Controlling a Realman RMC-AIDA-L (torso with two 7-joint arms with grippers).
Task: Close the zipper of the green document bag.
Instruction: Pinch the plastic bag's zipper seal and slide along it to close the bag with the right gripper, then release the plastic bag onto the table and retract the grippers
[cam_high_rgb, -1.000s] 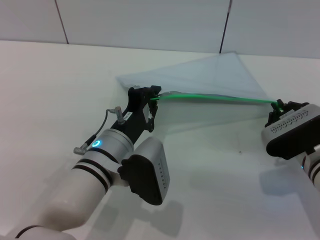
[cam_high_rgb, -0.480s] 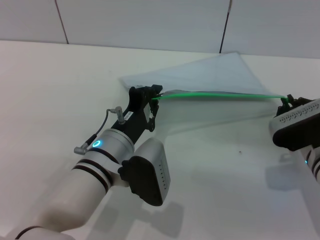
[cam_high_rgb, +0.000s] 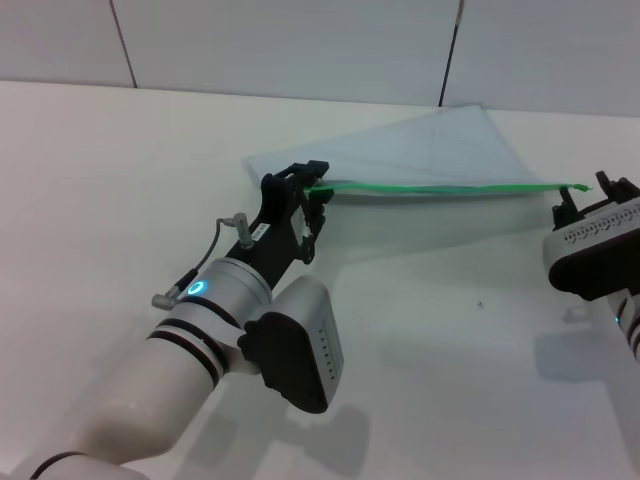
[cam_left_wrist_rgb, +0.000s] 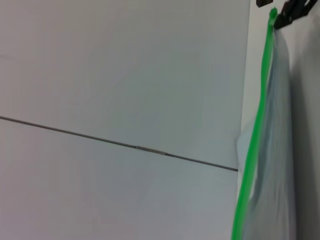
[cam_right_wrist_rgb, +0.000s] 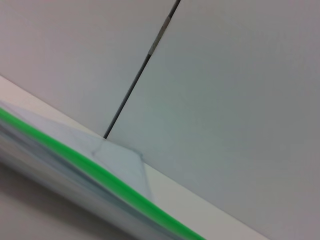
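L end effector (cam_high_rgb: 308, 190) pinches zipper (cam_high_rgb: 440, 187) start; R end effector (cam_high_rgb: 598, 192) has let go of far end, prob. slider. Keep strip taut, pull straight w/o twisting green document bag (cam_high_rgb: 430, 150).

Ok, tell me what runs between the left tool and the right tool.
In the head view the green zipper of the bag stretches taut from the left tool to the right tool; nothing else lies there.

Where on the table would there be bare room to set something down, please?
Bare: the table left of the left gripper, and the patch before the green document bag, between both arms. Crowded: the zipper line stretched from the left gripper to the right gripper.
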